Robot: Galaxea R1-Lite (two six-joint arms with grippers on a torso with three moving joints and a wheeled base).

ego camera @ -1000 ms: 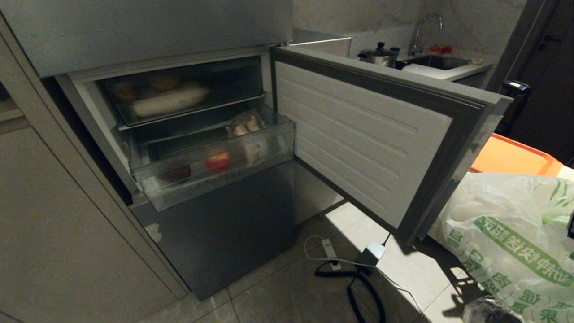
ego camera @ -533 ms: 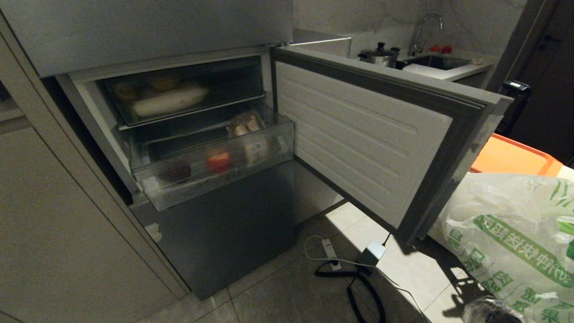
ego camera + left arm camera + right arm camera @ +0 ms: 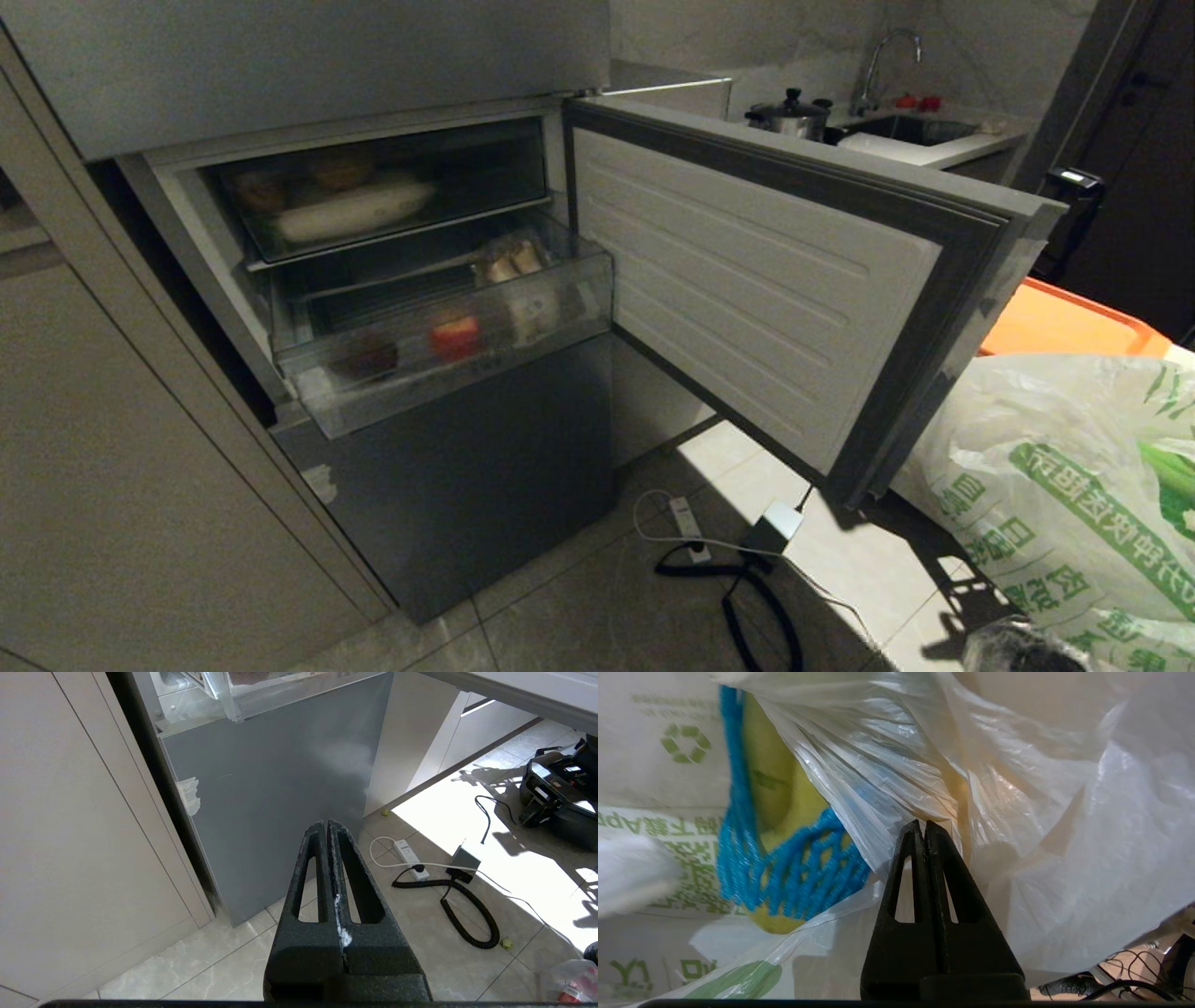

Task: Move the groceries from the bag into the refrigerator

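Observation:
The grey refrigerator (image 3: 448,467) has its middle door (image 3: 747,280) swung open and a clear drawer (image 3: 448,327) pulled out. That drawer holds a red item (image 3: 455,334) and pale packs. The white bag (image 3: 1055,467) with green print lies at the lower right. My right gripper (image 3: 923,823) is shut, its tips against a crinkled fold of the bag (image 3: 1041,835). Beside it, inside the bag, is a yellow-green item in blue net (image 3: 784,858). My left gripper (image 3: 326,822) is shut and empty, pointing at the refrigerator's lower door (image 3: 280,788). Neither arm shows in the head view.
An orange tray (image 3: 1055,327) sits behind the bag. A white power strip (image 3: 691,527) and a coiled black cable (image 3: 756,607) lie on the tiled floor below the open door. Beige cabinets (image 3: 140,467) flank the refrigerator's left. A sink counter with a pot (image 3: 789,114) stands behind.
The bag's plastic has bulged and its green print has slid rightward and downward. A dark shape at the right edge one second ago is gone. The refrigerator and drawer are unchanged.

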